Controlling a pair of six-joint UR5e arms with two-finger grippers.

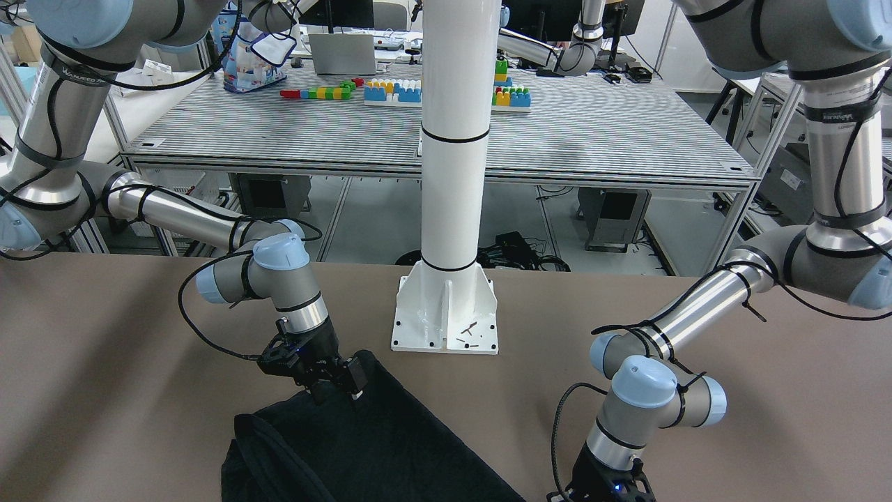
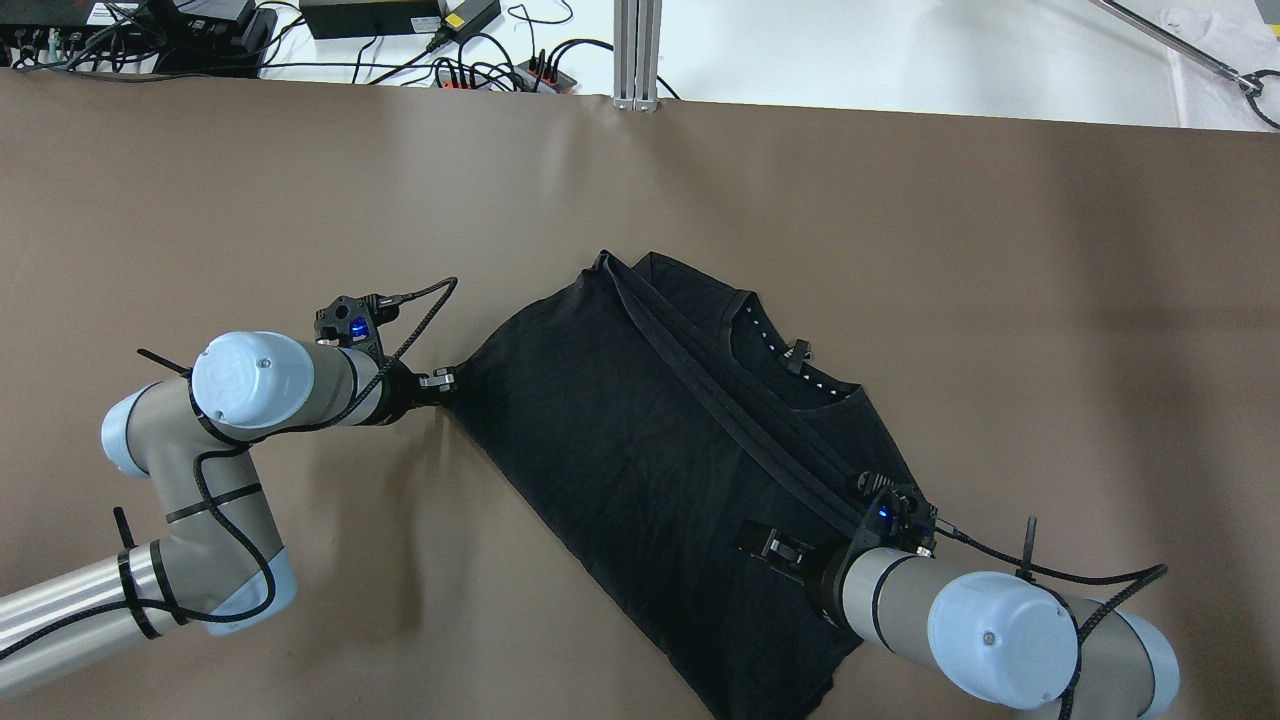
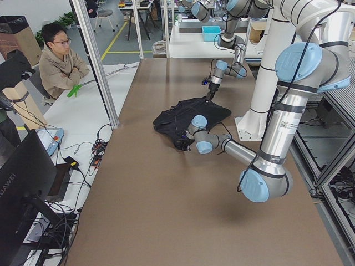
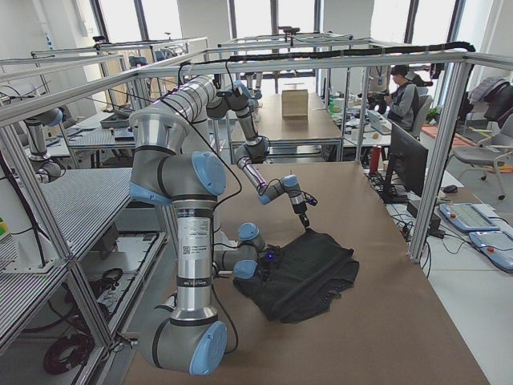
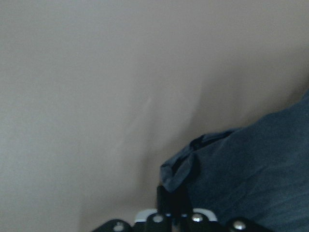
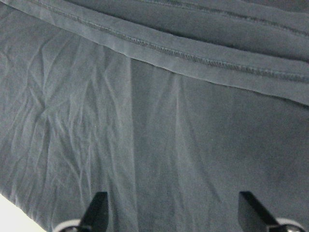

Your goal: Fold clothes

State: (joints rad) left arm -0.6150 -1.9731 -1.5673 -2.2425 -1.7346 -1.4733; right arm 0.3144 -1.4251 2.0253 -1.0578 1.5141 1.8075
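Black garment point(image 2: 600, 440) on table point(image 2: 200, 200), corner in jaws of left gripper point(image 2: 446, 381)

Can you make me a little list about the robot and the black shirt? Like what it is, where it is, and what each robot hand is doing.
Thing: black garment, plain, soft
Where: lying on the brown table, between the two arms
Shape: partly folded; a hem runs across it and the neckline shows
Left gripper: shut, pinching one corner of the garment
Right gripper: open, fingers spread, pointed at the cloth
Folding: not finished yet
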